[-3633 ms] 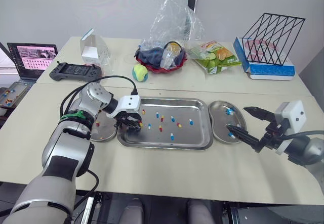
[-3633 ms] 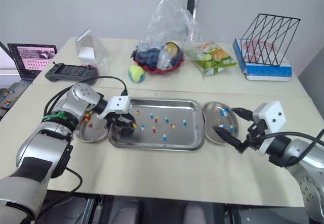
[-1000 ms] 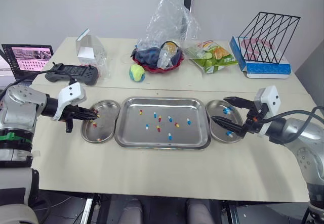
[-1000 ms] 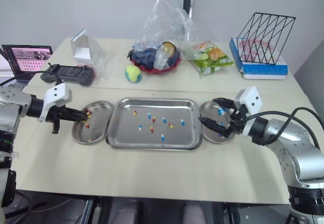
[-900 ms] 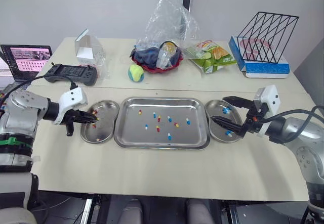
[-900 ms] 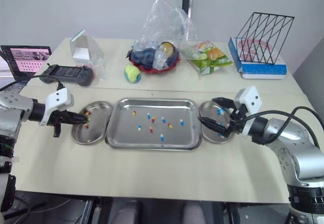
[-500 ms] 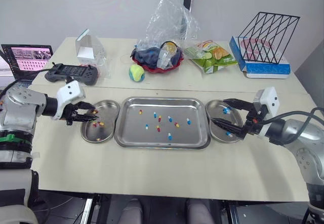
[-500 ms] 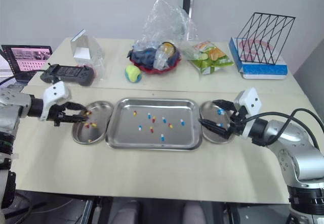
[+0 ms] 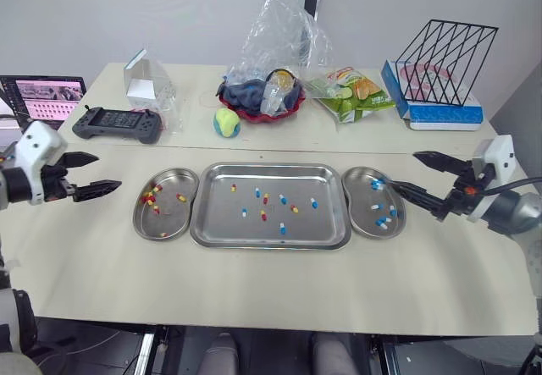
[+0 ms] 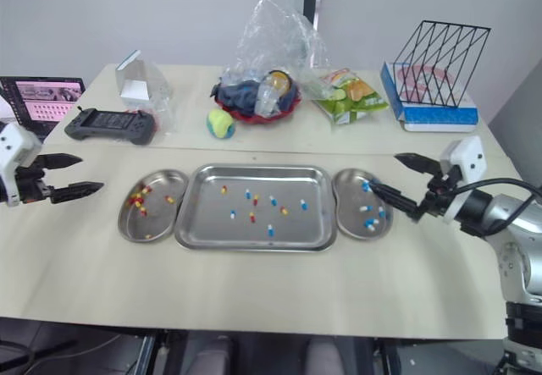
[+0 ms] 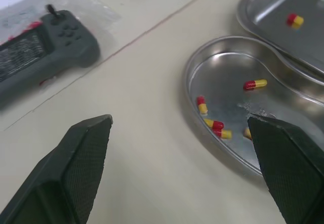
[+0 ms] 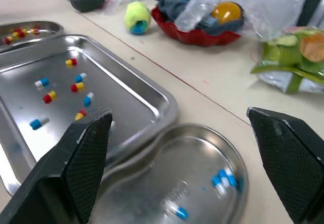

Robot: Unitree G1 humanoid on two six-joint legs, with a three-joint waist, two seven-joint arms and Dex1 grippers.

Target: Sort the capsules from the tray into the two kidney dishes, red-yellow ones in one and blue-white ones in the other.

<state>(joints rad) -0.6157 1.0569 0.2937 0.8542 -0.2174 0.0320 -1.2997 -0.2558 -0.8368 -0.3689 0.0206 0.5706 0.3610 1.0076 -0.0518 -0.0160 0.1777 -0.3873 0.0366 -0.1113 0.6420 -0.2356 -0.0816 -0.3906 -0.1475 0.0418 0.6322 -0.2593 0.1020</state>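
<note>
Capsules remain to be sorted on a beige worktop (image 9: 254,282). A shallow rectangular steel tray (image 9: 271,168) sits at the middle of the worktop and holds about ten loose capsules (image 9: 264,198), some red-yellow and some blue-white, scattered across its floor and mostly apart from one another.

Touching the tray's left edge is the left steel kidney dish (image 9: 169,220), which holds several red-yellow capsules (image 9: 152,197). Touching the tray's right edge is the right steel kidney dish (image 9: 364,193), which holds several blue-white capsules (image 9: 383,220). The colours in the dishes look unmixed.

The left gripper (image 9: 108,170) hovers near the worktop's left edge, well apart from its dish, jaws spread wide and holding nothing. The right gripper (image 9: 403,169) hovers above the right rim of the right dish, jaws likewise spread and empty.

Toward the far edge lie a dark grey game controller (image 9: 116,124) and a yellow-green ball (image 9: 225,122), neither part of the job.

Judging by this, the sorting is partly done and both arms are between picks. The next move calls for one arm to reach into the tray, settle its fingers either side of a single capsule and pinch it without nudging its neighbours.
</note>
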